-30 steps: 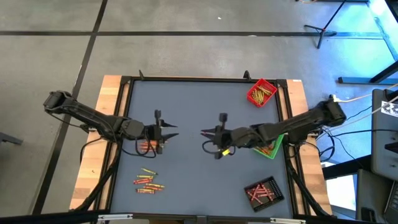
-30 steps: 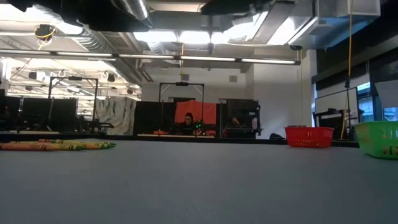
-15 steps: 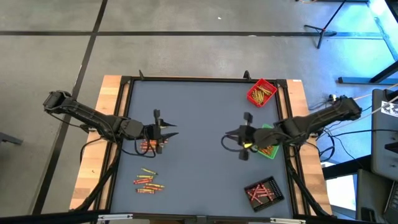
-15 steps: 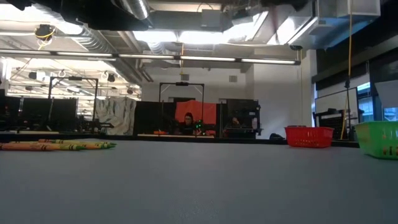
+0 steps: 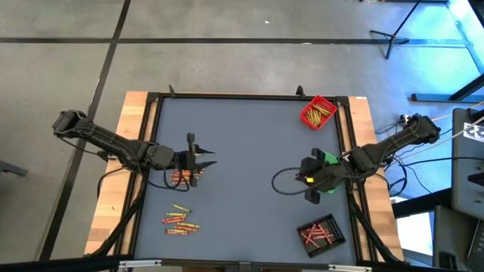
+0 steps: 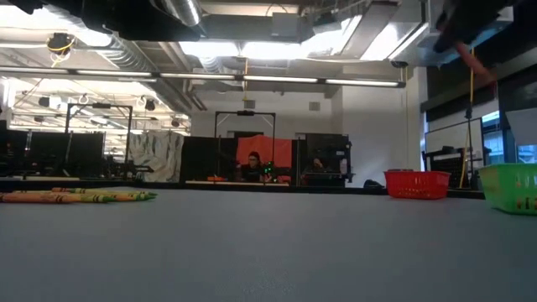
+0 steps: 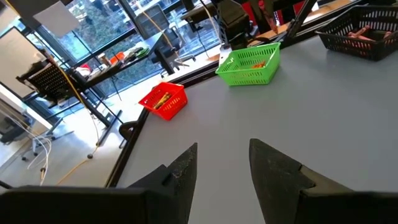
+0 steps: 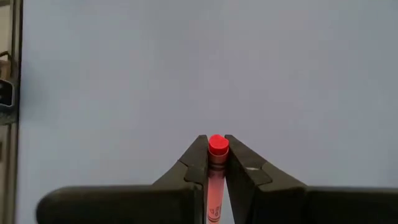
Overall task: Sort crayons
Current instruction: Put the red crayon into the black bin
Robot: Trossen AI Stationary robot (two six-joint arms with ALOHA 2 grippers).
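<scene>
My right gripper (image 5: pixel 311 190) hovers over the table's right side, beside the green tray (image 5: pixel 330 160), shut on a red crayon (image 8: pixel 217 147). In the low view that crayon (image 6: pixel 477 60) pokes down from the gripper high above the table. More crayons lie on the table under my left gripper (image 5: pixel 180 177), and another pile (image 5: pixel 180 221) lies near the front left. My left gripper (image 7: pixel 221 167) stands open and still over the left side, holding nothing. My right gripper pinches the red crayon between its two fingers, the crayon lying across them. Its flat end (image 8: pixel 217 144) sticks out just past the fingertips. The fingers slant downward, and the crayon is lifted clear of the table.
A red tray (image 5: pixel 318 112) with crayons stands at the far right, and a black tray (image 5: pixel 321 233) with crayons at the near right. The grey table's middle (image 5: pixel 242 151) is bare. My right arm partly covers the green tray.
My right gripper has carried the red crayon from the table's middle toward the right edge and a little nearer, over by the green tray. It has tipped from nearly level to slanting down and rolled about its own line.
</scene>
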